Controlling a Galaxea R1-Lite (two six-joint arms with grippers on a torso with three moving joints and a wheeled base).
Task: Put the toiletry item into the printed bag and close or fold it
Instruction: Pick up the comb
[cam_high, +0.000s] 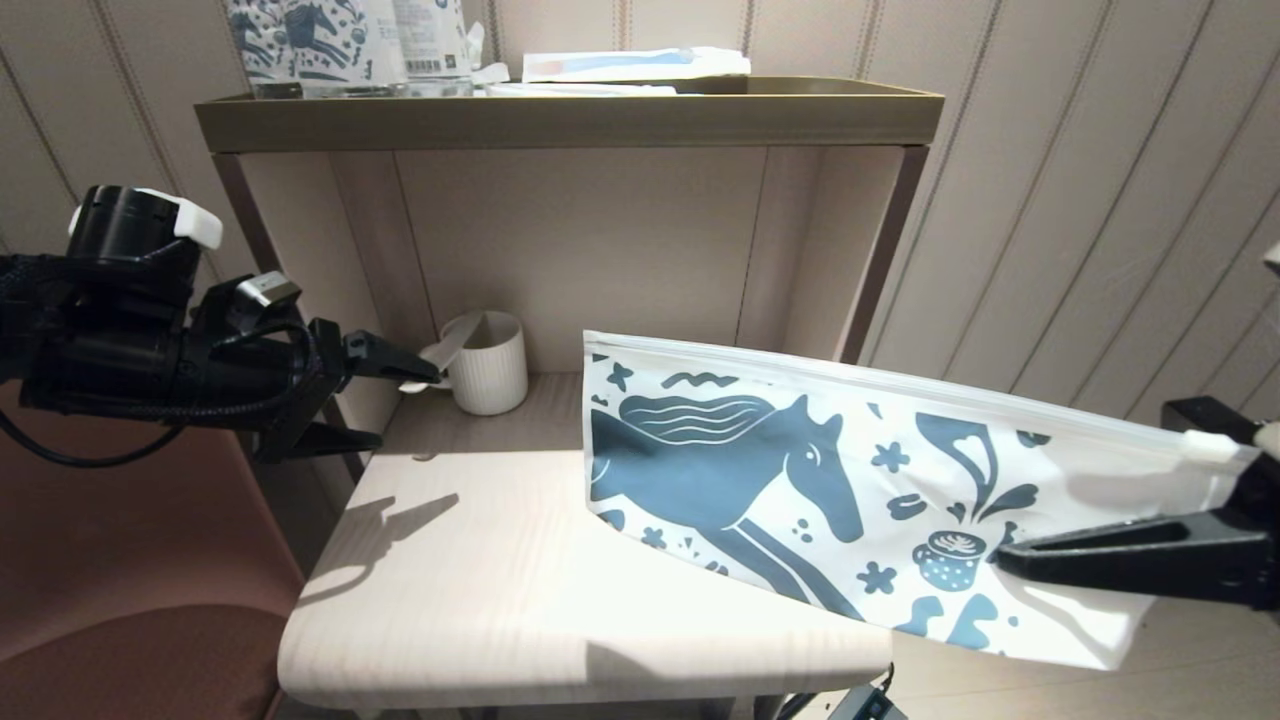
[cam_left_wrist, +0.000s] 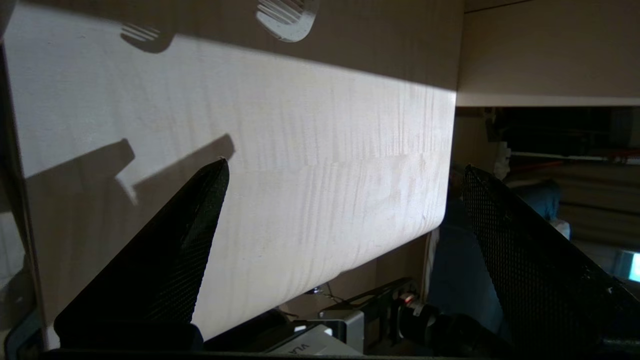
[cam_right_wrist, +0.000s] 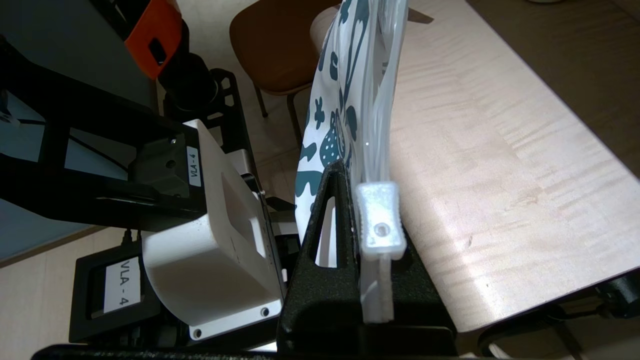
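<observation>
My right gripper (cam_high: 1010, 553) is clamped on the printed bag (cam_high: 800, 490) near its slider end, holding it up in the air over the table's (cam_high: 480, 590) front right edge; zip edge looks closed. Left gripper (cam_high: 400, 400) is spread wide, empty, tips in the air short of the white mug (cam_high: 487, 362) at the back. White fork-like utensil leans in/against that mug. Risks, as I judge: left tips could knock the mug over reaching in, or pinch the mug rim w/ the utensil; bag can't take anything while shut. Count: 1 bag, 1 mug, 1 utensil, 2 grippers.
</observation>
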